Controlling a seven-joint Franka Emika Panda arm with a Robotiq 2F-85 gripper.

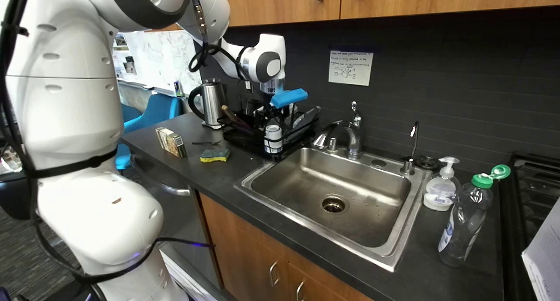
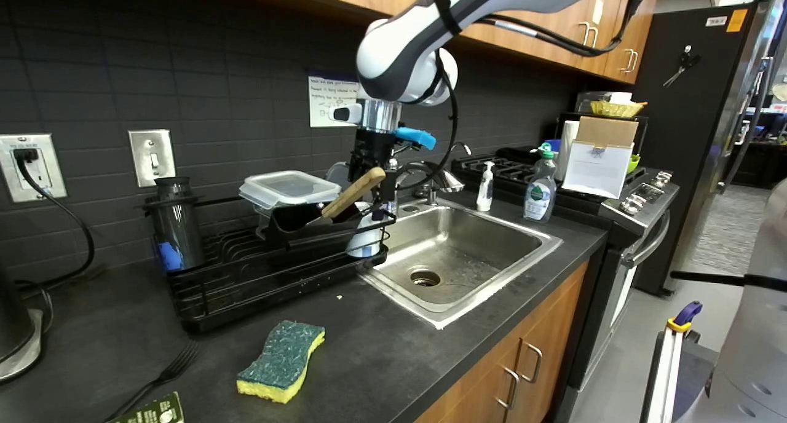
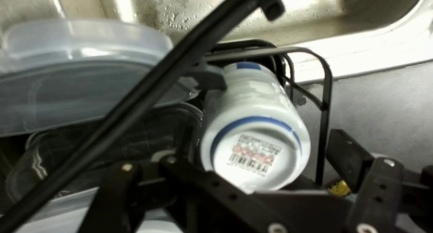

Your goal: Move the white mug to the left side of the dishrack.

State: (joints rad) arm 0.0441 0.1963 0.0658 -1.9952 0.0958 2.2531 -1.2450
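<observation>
White mug (image 3: 255, 131) sits base-up at the centre of the wrist view, inside the sink-end corner of the black dishrack (image 2: 258, 297). Claw (image 3: 267, 146) stands wide at the mug, nothing gripped; its right-of-frame fingertip (image 3: 350, 155) shows beyond the rack wire (image 3: 324, 124), the other is lost against a clear tub (image 3: 145, 138). Step judged: lining up the grasp. Best to shift so both fingertips pass inside the wire, squeeze the straight wall squarely, then lift vertically past the wire before travelling toward the left of the frame in an exterior view, where a dark cup (image 2: 184, 232) stands at the rack's end. Closing as placed probably pinches wire too. Materials: mug round, glossy, ceramic-looking, blue ring near the base, paper barcode label (image 3: 255, 155) on the recessed underside; likely slick if damp. Tub smooth, see-through plastic; rack thin wire; sink (image 3: 358, 53) steel, beaded with water.
</observation>
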